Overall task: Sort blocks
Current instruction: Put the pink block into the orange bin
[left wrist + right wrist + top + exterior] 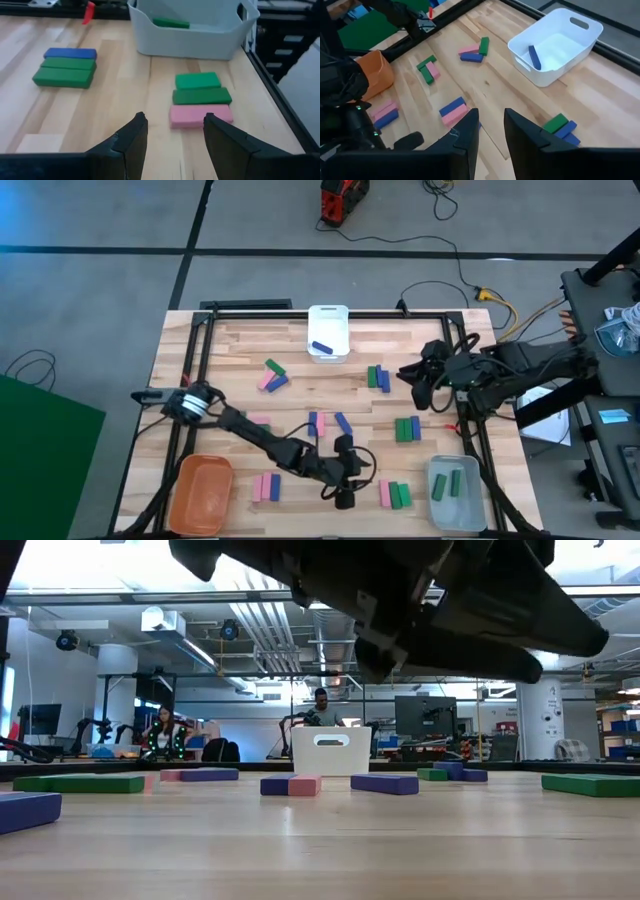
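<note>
Pink block [201,116] lies dead ahead of my left end effector [175,131], just past the fingertips, with its long axis running crosswise to my reach and so across the gap between my two fingers. That is the relation my coming move turns on, I judge: the fingers stand apart with nothing between them, and closing on the block's narrow sides would need a wrist turn, since as they now stand they would meet its ends. Stacked flat beyond it, side by side and touching, are two green blocks [200,88], and farther on the grey bin [195,40] with green in it. My left end effector is much the nearer one to this trio; my right end effector [491,131], also open and empty, hangs well off over the far right part of the counter [240,380].

Counting from above is only approximate, since my left arm covers some blocks: about six pink, about six or seven blue and about seven green out on the counter. In bins I count one blue in the white bin [328,332] and two green in the grey; the orange bin [203,490] shows none. Off to my left end effector's side sits another trio, one blue block [70,53] and two green.
</note>
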